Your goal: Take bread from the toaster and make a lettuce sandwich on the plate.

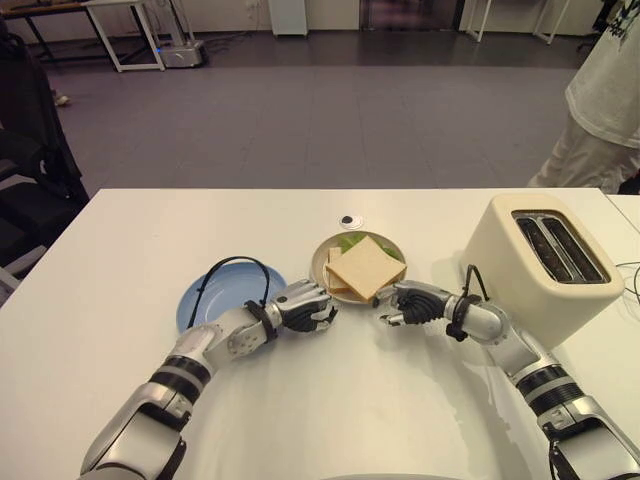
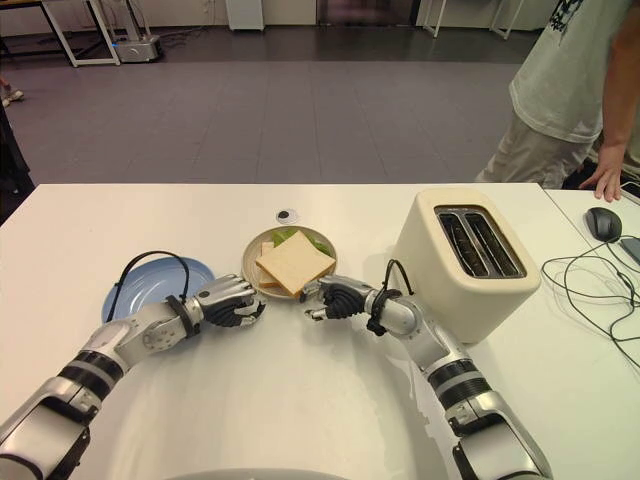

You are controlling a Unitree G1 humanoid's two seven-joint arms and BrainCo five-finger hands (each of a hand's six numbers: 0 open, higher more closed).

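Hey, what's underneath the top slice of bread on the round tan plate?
Green lettuce leaves peek out past the far edge of the square top bread slice, and a lower bread slice shows at its left, on the round tan plate. The rest beneath is covered.

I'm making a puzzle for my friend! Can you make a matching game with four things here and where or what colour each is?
Things: 1 toaster; 2 blue plate; 3 lettuce; 4 top bread slice.
Matches: A green, under bread; B beside left robot hand; C right side of table; D uppermost on tan plate.
Pairs: 1-C, 2-B, 3-A, 4-D.
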